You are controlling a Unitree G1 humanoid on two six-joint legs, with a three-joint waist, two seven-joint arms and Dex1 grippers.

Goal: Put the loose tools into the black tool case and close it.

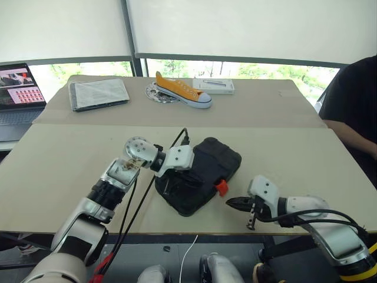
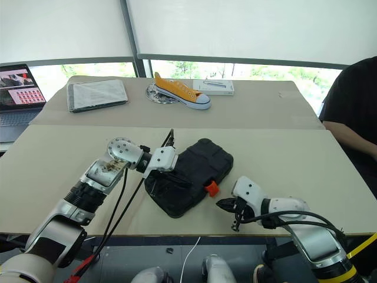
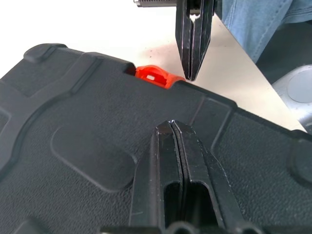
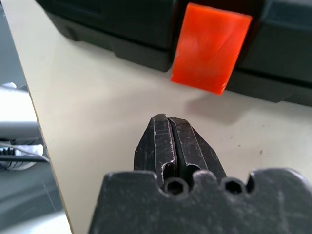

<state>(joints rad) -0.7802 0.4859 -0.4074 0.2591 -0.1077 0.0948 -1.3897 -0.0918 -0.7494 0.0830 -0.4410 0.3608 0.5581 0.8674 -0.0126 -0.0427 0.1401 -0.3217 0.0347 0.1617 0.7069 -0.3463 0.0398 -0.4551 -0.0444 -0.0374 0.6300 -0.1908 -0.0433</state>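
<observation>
Lying shut low in the middle of the left eye view, the black tool case [image 1: 200, 174] sits aslant on the tan bench [image 1: 70, 159], its 2 halves together and ribbed lid up, so nothing inside can be seen. Its orange latch [image 1: 221, 187] sticks out from the lower right side, flipped outward and not pressed flat. The left pincer [image 1: 169, 184] rests on the lid near the case's left end, fingers pressed together and gripping nothing. The right pincer [image 1: 237, 203] sits lower right, just beside the latch but apart from it, fingers also closed and empty, just above the bench.

Close below the case runs the near edge of the bench; bare surface spreads wide to both sides and behind it.

Toward the top of the frame lie a grey flat folder [image 1: 98, 93], an orange sneaker [image 1: 182, 89] on a round metal plate [image 1: 158, 94] and a white box [image 1: 214, 86]. A laptop [image 1: 17, 88] stands at upper left, a person's dark sleeve [image 1: 353, 94] at the right edge, and window blinds hang behind.
</observation>
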